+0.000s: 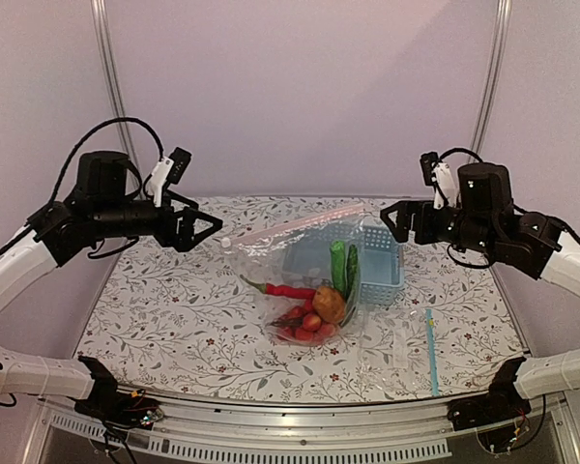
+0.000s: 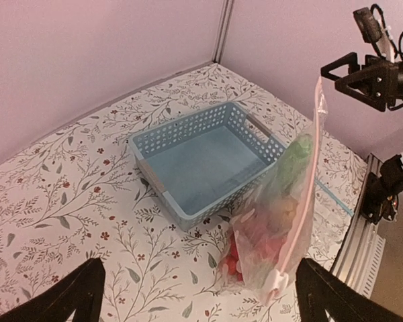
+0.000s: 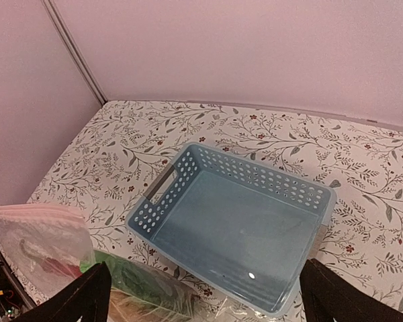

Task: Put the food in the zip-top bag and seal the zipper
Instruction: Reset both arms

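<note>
The left gripper and right gripper were seen spread wide, nothing held. The zip-top bag, food inside, was propped upright beside the basket, zipper uppermost.

Blue perforated basket is set on the table, right of centre toward the far edge, with handle slots cut in its short ends. Its bare floor is seen from both wrist views. Teal-strip bag is laid flat near the near-right corner. The table is covered in floral print. Metal posts are seen behind and a rail along the near edge.
</note>
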Available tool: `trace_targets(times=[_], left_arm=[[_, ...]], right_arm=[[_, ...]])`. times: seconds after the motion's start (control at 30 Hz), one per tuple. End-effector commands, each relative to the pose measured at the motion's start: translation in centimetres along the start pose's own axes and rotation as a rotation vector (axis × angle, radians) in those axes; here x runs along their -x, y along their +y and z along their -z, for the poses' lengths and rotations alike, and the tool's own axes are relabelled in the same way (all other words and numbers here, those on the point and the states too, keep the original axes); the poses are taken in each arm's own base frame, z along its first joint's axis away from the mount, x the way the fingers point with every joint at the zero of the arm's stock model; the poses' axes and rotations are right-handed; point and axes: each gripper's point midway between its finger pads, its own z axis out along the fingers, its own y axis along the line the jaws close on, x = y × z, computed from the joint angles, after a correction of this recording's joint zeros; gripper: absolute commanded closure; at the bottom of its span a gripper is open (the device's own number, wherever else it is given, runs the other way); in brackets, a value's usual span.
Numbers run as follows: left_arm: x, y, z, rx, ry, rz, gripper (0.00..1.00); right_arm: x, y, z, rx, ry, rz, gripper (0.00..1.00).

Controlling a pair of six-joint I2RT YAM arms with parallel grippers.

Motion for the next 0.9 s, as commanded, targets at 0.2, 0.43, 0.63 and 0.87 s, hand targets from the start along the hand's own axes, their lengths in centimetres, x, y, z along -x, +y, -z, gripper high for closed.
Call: trace_targets(times=[0.2,0.43,0.63,0.87], left_arm=[[1.0,9.3,2.0,0.271,-0.179,0.166,0.01],[-1.1,16.8,5.6,0.472,-0.239,0.270,0.00],[-3.2,23.3,9.4,0.626,-0.377,0.386,0.00],[-8.7,28.7,9.3,0.807,-0.375,0.471,0.01]], right_arm=[[-1.9,-8.4,-0.8,-0.151,0.073,-0.074,0.01],[-3.2,-15.8,-0.8,-0.294,0.096,-0.150,0.01],[-3.9,-20.9,-0.5,-0.382,0.077,-0.224,0.01],[-3.8,-26.2,0.9,-0.490,-0.037,-0.285,0.01]])
